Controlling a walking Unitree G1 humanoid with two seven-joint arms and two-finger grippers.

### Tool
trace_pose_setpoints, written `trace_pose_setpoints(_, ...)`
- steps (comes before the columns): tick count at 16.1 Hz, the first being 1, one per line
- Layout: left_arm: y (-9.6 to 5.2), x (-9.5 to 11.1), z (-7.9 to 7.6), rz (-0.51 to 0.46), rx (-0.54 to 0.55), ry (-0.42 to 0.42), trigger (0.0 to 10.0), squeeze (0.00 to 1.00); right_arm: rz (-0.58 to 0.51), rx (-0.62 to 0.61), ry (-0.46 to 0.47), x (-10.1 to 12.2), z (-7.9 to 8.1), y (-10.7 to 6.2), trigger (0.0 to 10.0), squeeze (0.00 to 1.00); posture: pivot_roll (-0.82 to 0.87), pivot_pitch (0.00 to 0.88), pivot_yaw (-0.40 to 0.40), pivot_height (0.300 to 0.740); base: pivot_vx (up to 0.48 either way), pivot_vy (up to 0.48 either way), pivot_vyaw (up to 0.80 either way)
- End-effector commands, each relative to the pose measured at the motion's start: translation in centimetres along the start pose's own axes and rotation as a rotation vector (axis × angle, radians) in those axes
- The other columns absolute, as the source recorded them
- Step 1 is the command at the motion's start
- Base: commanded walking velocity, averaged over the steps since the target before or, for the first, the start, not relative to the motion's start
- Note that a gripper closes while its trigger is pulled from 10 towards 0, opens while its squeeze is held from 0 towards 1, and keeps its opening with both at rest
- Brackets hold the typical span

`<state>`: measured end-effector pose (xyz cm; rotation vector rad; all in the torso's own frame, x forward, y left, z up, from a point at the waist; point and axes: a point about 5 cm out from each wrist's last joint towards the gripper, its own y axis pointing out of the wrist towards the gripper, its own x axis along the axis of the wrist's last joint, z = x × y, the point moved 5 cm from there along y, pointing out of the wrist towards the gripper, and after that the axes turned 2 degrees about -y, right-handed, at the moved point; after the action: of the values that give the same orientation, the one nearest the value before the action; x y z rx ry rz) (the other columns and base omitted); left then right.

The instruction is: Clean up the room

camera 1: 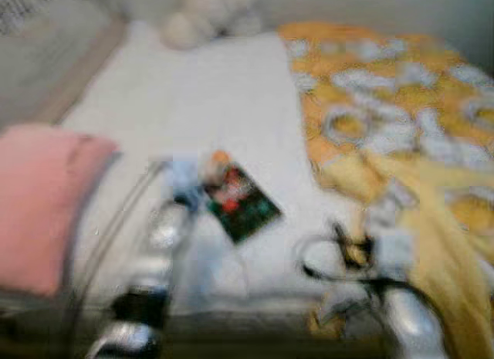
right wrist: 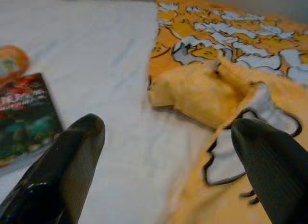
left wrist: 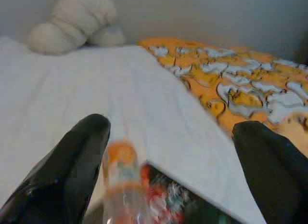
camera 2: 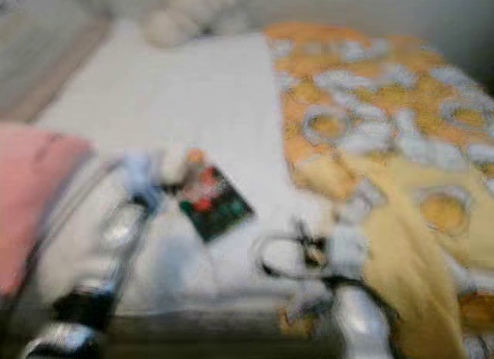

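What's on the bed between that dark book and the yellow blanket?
Only bare white sheet separates the book from the yellow blanket, seen in the right wrist view.

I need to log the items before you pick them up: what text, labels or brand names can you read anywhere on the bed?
None can be read.
Dark printed booklet on the white sheet: red and green print, too blurred.
Small clear bottle with an orange cap beside it: label too blurred.
Yellow patterned blanket: pictures, no words.
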<state>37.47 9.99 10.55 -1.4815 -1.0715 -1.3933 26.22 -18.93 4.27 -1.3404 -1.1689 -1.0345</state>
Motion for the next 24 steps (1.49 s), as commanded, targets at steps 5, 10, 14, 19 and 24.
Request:
trace_pose_setpoints(5,2.8,-3.2,2.4,0.256,0.111,0.058,10.0,0.00,0.015,0.069,-0.018,0.7,1.1,-2.6,10.0,0.00,-0.10,0.000,-0.088,0.740,0.143,0.000,0.00)
trace_pose_setpoints(10,5.0,-1.8,-0.2,0.272,0.086,0.115,10.0,0.00,0.093,0.086,-0.003,-0.3,2.6,-7.0,10.0,0.00,-0.17,0.102,-0.042,0.740,0.000,0.000,0.00)
trace_pose_setpoints(14,4.7,-3.3,-0.6,0.347,0.129,0.162,10.0,0.00,0.183,0.083,-0.010,-0.9,2.6,-10.6,10.0,0.00,-0.21,0.203,-0.034,0.740,0.000,0.000,0.00)
trace_pose_setpoints(19,4.1,-4.6,-1.1,0.377,0.134,0.086,10.0,0.00,0.229,0.068,-0.004,-0.7,2.8,-12.6,10.0,0.00,-0.22,0.254,-0.031,0.740,0.000,0.000,0.00)
trace_pose_setpoints(24,1.8,-8.5,-1.1,0.547,0.137,0.130,7.6,0.00,0.237,0.079,-0.005,-1.1,3.1,-11.5,10.0,0.00,-0.20,0.227,-0.032,0.740,0.000,0.000,0.00)
